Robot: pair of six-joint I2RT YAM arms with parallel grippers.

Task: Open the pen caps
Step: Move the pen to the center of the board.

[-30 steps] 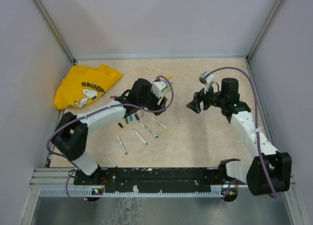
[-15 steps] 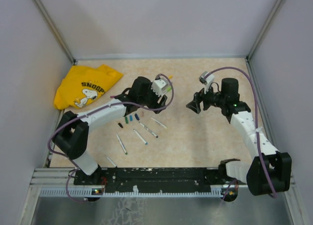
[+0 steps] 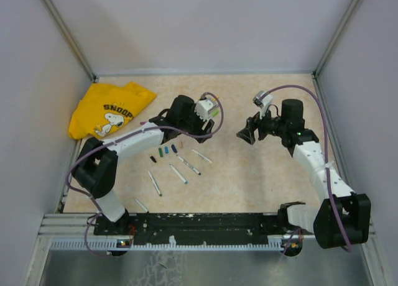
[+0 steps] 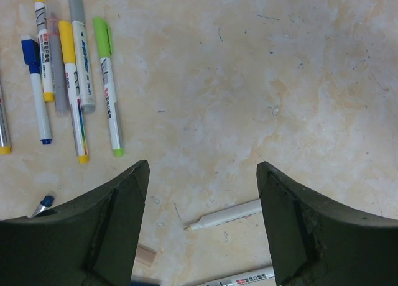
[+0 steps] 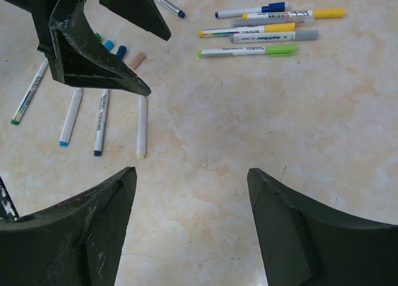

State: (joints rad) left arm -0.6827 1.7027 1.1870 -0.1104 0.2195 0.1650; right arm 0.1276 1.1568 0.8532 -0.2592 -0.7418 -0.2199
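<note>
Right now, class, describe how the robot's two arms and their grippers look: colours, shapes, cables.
Both arms, the left arm and right arm, have white links with bulky black joints and a looping purple cable each. The left gripper and right gripper have dark, wedge-shaped fingers.

The right gripper (image 5: 189,174) hangs wide open, empty; capped markers (image 5: 249,50) lie ahead to its right, uncapped barrels (image 5: 142,125) ahead to its left.

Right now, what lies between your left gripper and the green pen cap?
Only bare table separates left gripper from green cap, per the left wrist view.
</note>
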